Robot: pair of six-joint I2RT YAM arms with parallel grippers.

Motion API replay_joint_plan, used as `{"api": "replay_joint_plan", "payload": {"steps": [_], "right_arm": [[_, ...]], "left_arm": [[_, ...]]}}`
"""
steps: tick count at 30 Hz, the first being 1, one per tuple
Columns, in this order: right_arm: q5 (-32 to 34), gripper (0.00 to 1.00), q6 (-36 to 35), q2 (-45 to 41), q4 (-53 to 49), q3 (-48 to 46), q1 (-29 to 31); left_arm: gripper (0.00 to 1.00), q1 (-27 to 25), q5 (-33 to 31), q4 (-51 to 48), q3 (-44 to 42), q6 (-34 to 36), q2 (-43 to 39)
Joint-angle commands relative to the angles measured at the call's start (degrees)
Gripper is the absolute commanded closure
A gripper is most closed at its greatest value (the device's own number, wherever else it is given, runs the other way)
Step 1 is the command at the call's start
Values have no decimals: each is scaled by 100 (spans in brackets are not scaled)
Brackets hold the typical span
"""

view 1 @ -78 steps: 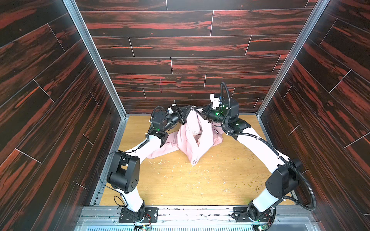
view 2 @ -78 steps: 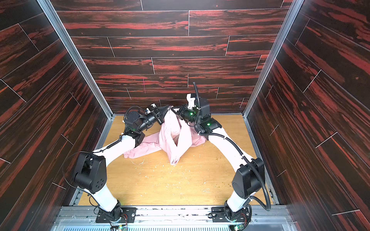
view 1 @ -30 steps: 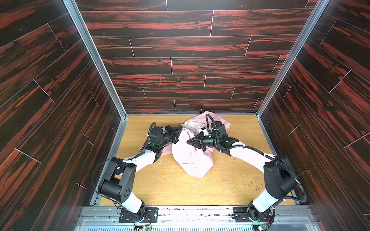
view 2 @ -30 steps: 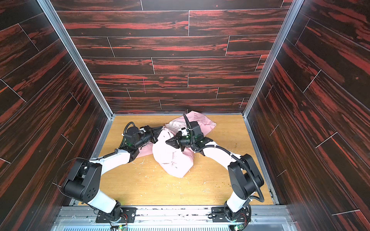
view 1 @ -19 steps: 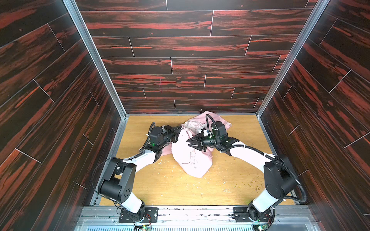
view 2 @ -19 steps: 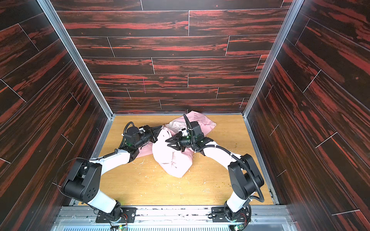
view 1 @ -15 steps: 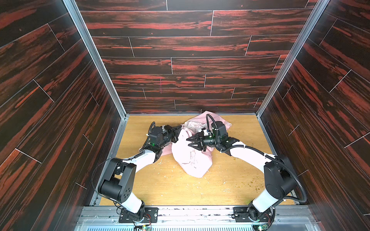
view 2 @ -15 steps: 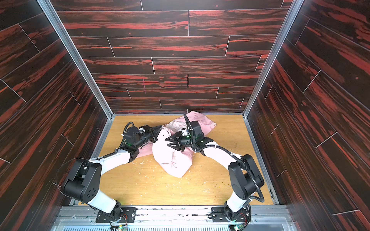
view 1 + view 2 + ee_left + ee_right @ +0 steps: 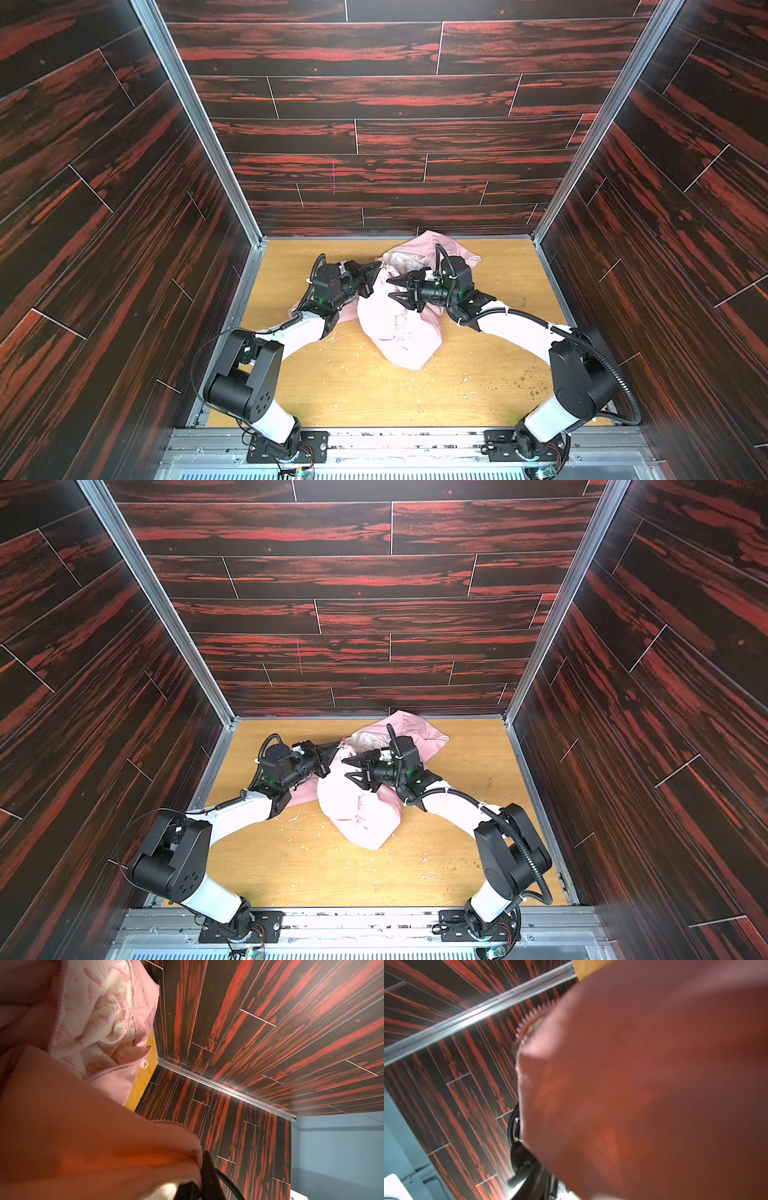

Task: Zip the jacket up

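Observation:
The light pink jacket lies crumpled on the middle of the table, a sleeve trailing toward the back wall. My left gripper is shut on a fold of the jacket's edge at its left side. In the left wrist view the jacket fills the near side, its scalloped trim and printed pale lining showing. My right gripper hovers open just over the jacket's upper middle, holding nothing. The jacket hides most of the right wrist view.
The wooden table is boxed in by dark red plank walls on three sides. A metal rail with both arm bases runs along the front. Small crumbs are scattered over the wood.
Both arms came down from holding the jacket up and laid it on the table. Within the last second the right gripper opened and let go of the fabric; the left stays shut.

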Motion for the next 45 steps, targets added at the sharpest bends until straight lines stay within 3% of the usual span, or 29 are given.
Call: {"api": "replay_joint_plan", "payload": {"steps": [1,7,18,27,39,45], "right_arm": [[565,51,370,-290,505,-214,91],[1255,49,364,-402,792,-446,180],[1779,51,416,-420,1138,-565,401],[1807,52,-11,-500,1017,-259,525],[2057,50,292,-589,1170,-617,494],[2318,53,483,-589,1255,-767,435]], "left_arm": [[100,-50,76,308,-95,-160,-375],[100,-76,173,278,-295,-265,-606],[100,-89,307,239,-585,-314,-855],[100,-88,382,419,-536,-418,-724],[100,-88,350,466,-528,-433,-709],[100,-84,339,425,-554,-398,-764]]}}
